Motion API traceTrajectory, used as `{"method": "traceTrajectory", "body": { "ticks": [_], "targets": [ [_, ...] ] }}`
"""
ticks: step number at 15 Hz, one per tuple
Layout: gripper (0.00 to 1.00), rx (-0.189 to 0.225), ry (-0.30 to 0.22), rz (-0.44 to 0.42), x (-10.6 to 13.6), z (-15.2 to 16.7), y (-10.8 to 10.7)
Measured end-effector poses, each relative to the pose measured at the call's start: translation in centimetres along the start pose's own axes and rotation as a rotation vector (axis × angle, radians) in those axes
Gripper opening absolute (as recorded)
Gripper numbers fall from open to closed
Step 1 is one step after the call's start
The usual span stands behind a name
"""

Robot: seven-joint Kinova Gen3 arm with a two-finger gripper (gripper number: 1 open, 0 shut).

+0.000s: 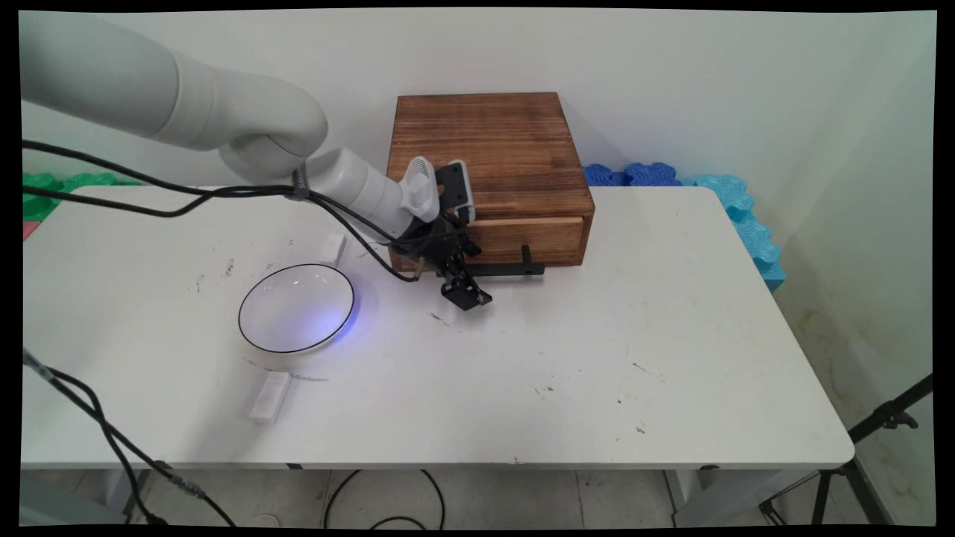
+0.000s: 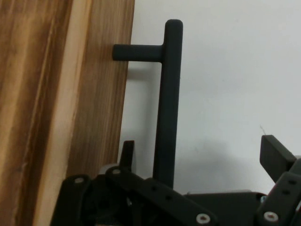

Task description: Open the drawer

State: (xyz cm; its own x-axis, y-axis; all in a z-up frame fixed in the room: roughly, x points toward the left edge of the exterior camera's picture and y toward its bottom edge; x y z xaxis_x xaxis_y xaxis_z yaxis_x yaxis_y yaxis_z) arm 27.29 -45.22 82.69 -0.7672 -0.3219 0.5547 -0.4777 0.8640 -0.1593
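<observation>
The black tool stands spread wide around the smooth black bar handle of the grainy wooden drawer box.

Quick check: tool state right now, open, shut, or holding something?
Tool: open, holding nothing; the drawer's black bar handle runs between its spread fingers, which have not closed on it.

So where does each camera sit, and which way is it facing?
Main view: fixed above the table's near side, looking down across it to the wall; shows the arm, cables and hand.
Hand view: on the hand, looking along the fingers at the drawer's handle.
Both show the wooden box, its handle and the hand.
</observation>
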Motion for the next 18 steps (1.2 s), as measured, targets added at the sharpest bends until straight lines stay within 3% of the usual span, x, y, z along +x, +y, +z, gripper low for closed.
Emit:
{"method": "traceTrajectory", "body": {
  "ticks": [8, 18],
  "targets": [
    [1.00, -0.009, -0.024, -0.001, 0.3, 2.3, -0.1],
    [1.00, -0.037, -0.030, 0.003, 0.8, 1.9, 2.2]
  ]
}}
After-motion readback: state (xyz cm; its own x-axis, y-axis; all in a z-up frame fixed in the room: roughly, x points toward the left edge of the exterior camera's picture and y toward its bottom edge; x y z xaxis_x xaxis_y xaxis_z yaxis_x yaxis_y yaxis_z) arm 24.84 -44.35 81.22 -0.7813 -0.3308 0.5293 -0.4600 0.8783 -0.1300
